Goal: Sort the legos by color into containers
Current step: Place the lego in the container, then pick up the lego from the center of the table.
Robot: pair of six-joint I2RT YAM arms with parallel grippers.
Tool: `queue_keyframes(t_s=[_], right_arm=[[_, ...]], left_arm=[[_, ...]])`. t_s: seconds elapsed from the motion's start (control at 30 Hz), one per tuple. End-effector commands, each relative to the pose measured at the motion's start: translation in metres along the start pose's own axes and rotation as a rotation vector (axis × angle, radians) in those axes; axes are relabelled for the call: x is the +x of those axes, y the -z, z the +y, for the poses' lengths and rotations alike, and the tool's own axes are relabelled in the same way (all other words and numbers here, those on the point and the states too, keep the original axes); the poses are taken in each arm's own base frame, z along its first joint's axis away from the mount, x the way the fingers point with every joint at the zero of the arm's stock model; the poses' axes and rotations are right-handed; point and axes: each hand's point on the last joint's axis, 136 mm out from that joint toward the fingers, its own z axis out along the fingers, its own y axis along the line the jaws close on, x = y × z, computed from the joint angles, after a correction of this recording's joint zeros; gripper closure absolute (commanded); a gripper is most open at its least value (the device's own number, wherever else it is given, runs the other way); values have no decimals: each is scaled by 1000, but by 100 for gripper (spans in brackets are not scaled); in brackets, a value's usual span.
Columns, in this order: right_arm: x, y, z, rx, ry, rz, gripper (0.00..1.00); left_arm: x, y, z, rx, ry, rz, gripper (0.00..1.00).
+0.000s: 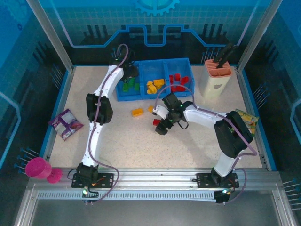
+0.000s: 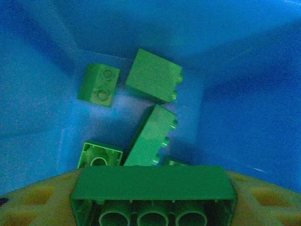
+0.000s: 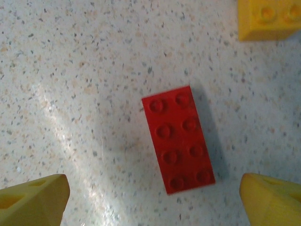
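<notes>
A purple snack packet [image 1: 66, 124] lies flat at the left edge of the table [image 1: 141, 146], well apart from everything else. The left arm reaches up to the blue tray [image 1: 136, 97] at the back, and the left gripper [image 1: 129, 75] hangs over the tray's left compartment. Seen from its wrist, the fingers [image 2: 28, 200] are clamped on a long green brick [image 2: 153, 186] whose hollow underside faces the lens. The light there is dim and blue, so the contact looks firm, though I can't quite see it. Below, several loose green legos [image 2: 153, 134] lie on the compartment floor.

The middle compartment holds yellow legos [image 1: 154, 86] and the right one holds red legos [image 1: 178, 81]. In front of the tray an orange-yellow brick [image 1: 137, 112] sits on the table, with a second yellow brick [image 1: 150, 108] near it to the right.

The right gripper [image 1: 160, 126] hovers low over a red brick [image 3: 178, 139] that lies flat with its studs up. Its jaws are spread wide, one finger on each side of the brick and neither touching it.

A cream holder [image 1: 217, 77] with an orange top stands just right of the tray. Another packet [image 1: 249, 120] lies by the right arm's elbow.
</notes>
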Motion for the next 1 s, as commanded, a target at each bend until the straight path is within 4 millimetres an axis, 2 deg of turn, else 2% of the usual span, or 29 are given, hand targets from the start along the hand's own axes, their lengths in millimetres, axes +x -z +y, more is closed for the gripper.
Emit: queue_keyframes(t_s=[0.0,0.1,0.2,0.4,0.57,0.67,0.77,0.87,0.97], right_arm=[[-9,-10,1,-8,65,7,5],[-7,-18,0,-20,84,42,6],[-6,-21,1,-26,98,69,11],[0,-25,4,-24,127,110,19],[6,-33,5,-11,156,163,31],[11,-35,5,-5,163,188,44],[11,-32,4,10,167,194,57],[12,-22,-4,74,175,226,63],[14,-6,-19,159,179,264,67]], left_arm=[[-9,4,0,42,39,2,45],[-9,5,-2,57,32,4,40],[-11,11,-6,75,29,0,32],[-25,35,-17,128,17,-41,29],[-35,59,-19,143,-2,-75,24],[-37,71,-20,151,-11,-81,24],[-40,92,-21,167,-18,-99,23],[-43,112,-20,181,-32,-131,23],[-31,120,-12,164,-55,-116,23]])
